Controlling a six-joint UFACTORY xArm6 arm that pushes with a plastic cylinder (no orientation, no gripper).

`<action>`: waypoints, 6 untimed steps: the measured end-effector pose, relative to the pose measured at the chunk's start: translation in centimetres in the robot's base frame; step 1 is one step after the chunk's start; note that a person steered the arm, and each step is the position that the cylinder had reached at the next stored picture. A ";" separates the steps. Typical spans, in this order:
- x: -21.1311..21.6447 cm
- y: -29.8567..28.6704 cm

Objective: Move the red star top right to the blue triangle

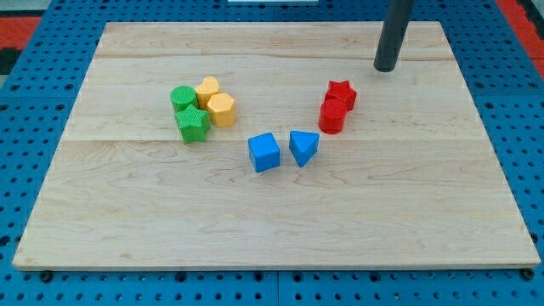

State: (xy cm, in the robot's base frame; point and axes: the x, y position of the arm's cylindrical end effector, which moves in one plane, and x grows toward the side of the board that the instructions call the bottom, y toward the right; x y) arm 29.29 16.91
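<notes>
No text, label, brand, number or sign can be read anywhere in the camera view: the wooden table (272,221) is plain, and the coloured blocks on it are unmarked.

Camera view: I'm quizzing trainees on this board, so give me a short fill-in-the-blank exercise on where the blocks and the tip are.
1. The red star touches a red ___.
2. The blue cube lies to the view's ___ of the blue triangle.
3. My tip is toward the view's top right of the red ___.
4. The yellow blocks adjoin the ___ blocks.

Missing words: cylinder; left; star; green
</notes>
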 end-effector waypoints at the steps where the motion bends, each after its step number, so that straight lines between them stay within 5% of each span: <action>1: -0.2 -1.1; 3: 7.0 -4.7; 5: 2.5 -6.9; 6: 6.4 -9.6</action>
